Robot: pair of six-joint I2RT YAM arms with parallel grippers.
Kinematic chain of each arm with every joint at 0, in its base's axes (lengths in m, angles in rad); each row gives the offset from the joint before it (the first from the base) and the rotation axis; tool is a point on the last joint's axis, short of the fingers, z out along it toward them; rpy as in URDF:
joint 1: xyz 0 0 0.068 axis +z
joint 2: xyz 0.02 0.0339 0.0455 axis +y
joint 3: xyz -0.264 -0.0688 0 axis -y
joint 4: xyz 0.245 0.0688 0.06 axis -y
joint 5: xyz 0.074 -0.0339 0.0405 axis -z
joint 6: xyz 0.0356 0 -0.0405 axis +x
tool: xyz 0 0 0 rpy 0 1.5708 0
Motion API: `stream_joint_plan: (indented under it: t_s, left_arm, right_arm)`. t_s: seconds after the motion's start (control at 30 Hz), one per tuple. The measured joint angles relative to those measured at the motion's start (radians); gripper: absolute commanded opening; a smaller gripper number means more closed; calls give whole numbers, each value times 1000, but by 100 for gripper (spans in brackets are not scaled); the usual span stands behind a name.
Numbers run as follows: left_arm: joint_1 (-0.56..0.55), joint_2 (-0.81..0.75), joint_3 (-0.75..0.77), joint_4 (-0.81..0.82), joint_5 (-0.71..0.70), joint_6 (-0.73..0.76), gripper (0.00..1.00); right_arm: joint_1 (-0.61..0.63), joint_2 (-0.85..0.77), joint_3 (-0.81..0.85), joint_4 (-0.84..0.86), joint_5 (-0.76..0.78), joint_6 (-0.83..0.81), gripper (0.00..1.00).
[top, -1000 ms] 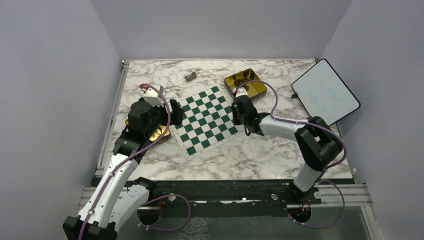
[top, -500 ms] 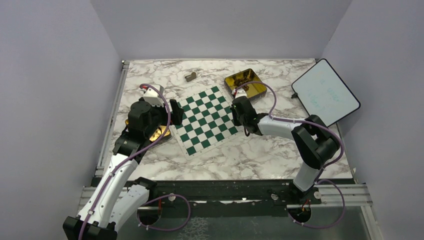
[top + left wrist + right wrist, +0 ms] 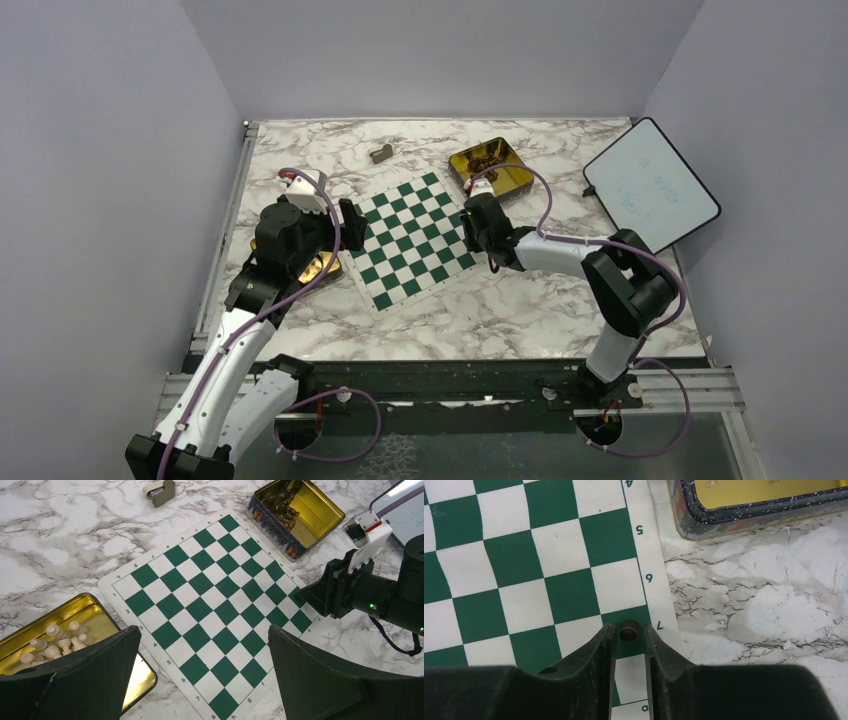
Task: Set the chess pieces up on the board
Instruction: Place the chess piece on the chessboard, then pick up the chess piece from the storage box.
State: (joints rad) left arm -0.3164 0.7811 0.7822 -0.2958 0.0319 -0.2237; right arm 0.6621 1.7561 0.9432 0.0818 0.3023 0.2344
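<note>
The right gripper (image 3: 629, 630) has one brown piece (image 3: 630, 631) upright between its parted fingers, no longer pinched, low over a green edge square of the board (image 3: 524, 555), by the printed 7. That is the row where dark pawns belong, so this looks like a placement, not a pick-up. Whether its base touches the mat, I cannot tell. No other piece shows on the squares. The right tin (image 3: 744, 520), holding the remaining brown pieces (image 3: 281, 502), sits at 1 o'clock from the board in the top view – near enough for short trips. The left gripper (image 3: 204, 635) hangs spread wide and empty over the board's 8 o'clock side (beside the left tin (image 3: 100, 615) of pale pieces (image 3: 55, 642)) – probably waiting, clear of the right arm.
</note>
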Motion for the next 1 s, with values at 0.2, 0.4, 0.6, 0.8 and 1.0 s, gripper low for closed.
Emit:
stream_joint_plan:
  t_s: [0.2, 0.4, 0.6, 0.8, 1.0]
  left_arm:
    - [0, 0, 0, -1, 0, 0, 99]
    - [0, 0, 0, -1, 0, 0, 99]
    - [0, 0, 0, -1, 0, 0, 99]
    - [0, 0, 0, -2, 0, 0, 99]
    - [0, 0, 0, -2, 0, 0, 99]
  right_arm:
    - [0, 0, 3, -7, 0, -2, 42]
    - [0, -16, 26, -36, 0, -3, 47]
    - [0, -76, 53, -64, -1, 0, 44]
    - [-14, -92, 134, -77, 5, -26, 41]
    - [-106, -72, 245, -77, 4, -57, 39]
